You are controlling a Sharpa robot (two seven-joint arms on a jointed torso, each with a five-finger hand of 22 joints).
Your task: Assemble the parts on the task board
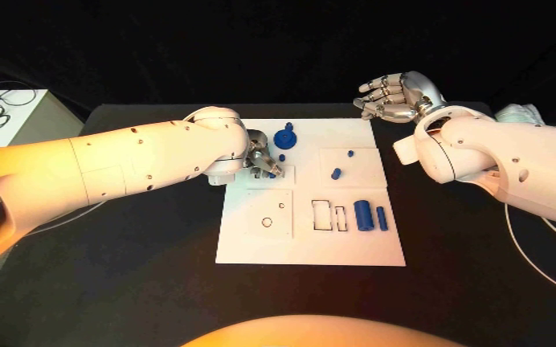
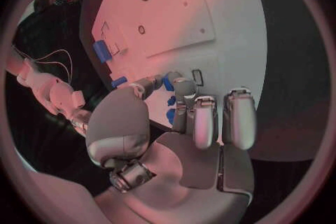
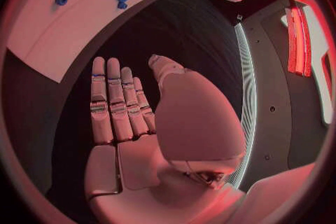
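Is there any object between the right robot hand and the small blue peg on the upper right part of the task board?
Nothing visible: the right robot hand hovers open beyond the task board; bare board lies before the peg.

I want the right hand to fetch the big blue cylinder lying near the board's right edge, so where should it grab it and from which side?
Grip the big cylinder around its middle, coming straight down from above. It lies flat on the board, so its long curved sides are free. The fingers should close across it, though the thin cylinder close beside it leaves little room on that side. The right hand looks empty.
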